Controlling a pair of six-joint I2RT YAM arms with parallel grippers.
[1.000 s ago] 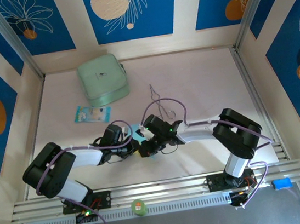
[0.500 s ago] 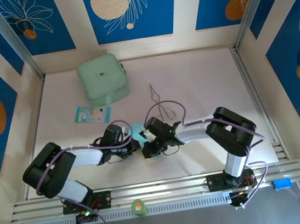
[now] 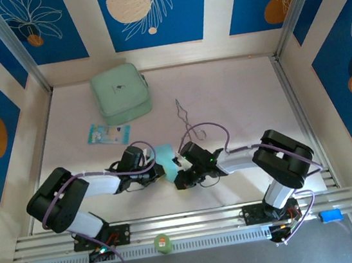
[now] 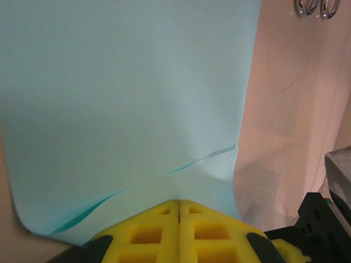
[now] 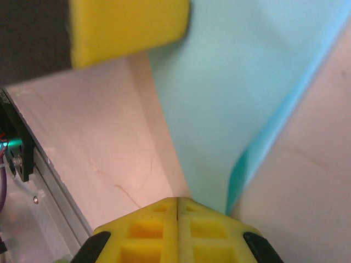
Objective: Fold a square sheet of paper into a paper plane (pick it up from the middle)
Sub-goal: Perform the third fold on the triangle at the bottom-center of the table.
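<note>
Top view: the thin cyan square sheet of paper (image 3: 165,154) stands bent between the left gripper (image 3: 160,170) and the right gripper (image 3: 177,172), on the pale table (image 3: 236,97) near its front middle.

Left wrist view: the jaws are clamped on the sheet's near edge, and the sheet spreads away ahead of them.

Right wrist view: the jaws are pressed together. The sheet's narrow end touches their tips, but I cannot tell whether it is pinched.

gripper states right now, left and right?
Left gripper: shut on the square sheet of paper.
Right gripper: shut, apparently pinching the same sheet's edge.
</note>
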